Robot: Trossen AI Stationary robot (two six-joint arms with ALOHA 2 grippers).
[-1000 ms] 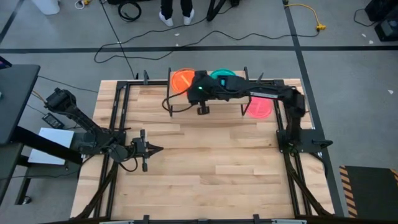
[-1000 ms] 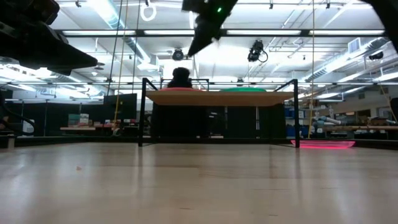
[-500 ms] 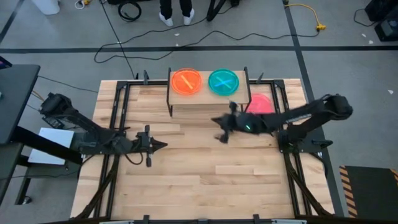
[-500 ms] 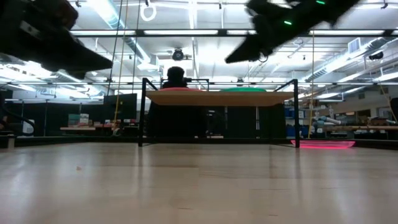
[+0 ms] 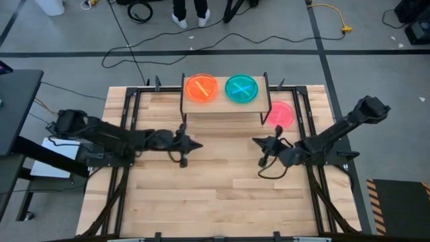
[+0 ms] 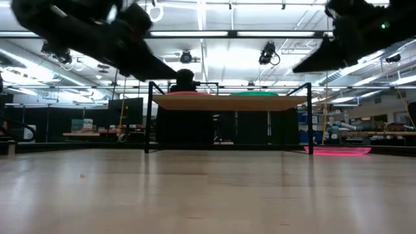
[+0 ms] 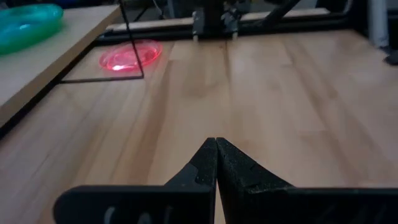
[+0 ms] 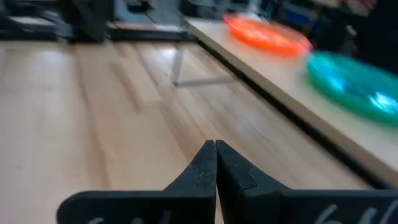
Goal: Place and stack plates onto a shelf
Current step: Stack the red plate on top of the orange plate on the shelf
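Observation:
The shelf point(image 5: 224, 107) stands at the table's far middle on thin black legs. On its top rest an orange plate point(image 5: 201, 88) and, to its right, a teal plate point(image 5: 242, 88). A pink plate point(image 5: 280, 114) lies flat on the tabletop just right of the shelf. My left gripper point(image 5: 197, 144) hovers shut in front of the shelf's left end and points toward the table's right. My right gripper point(image 5: 256, 140) hovers shut in front of the shelf's right end and points left. Neither holds anything. The left wrist view shows the pink plate point(image 7: 130, 56). The right wrist view shows both shelf plates point(image 8: 267, 34).
Black frame rails point(image 5: 127, 114) run along the table's left and right sides, with the arm bases mounted on them. A person stands beyond the far edge, feet point(image 5: 190, 15) showing and a dark figure point(image 6: 185, 81) behind the shelf. Cables lie on the floor.
My right gripper has drawn back from over the shelf toward the table's right and near side, sinking and rolling as it went, so the teal plate on the shelf now shows fully. My left gripper has swung toward the table's middle, in front of the shelf.

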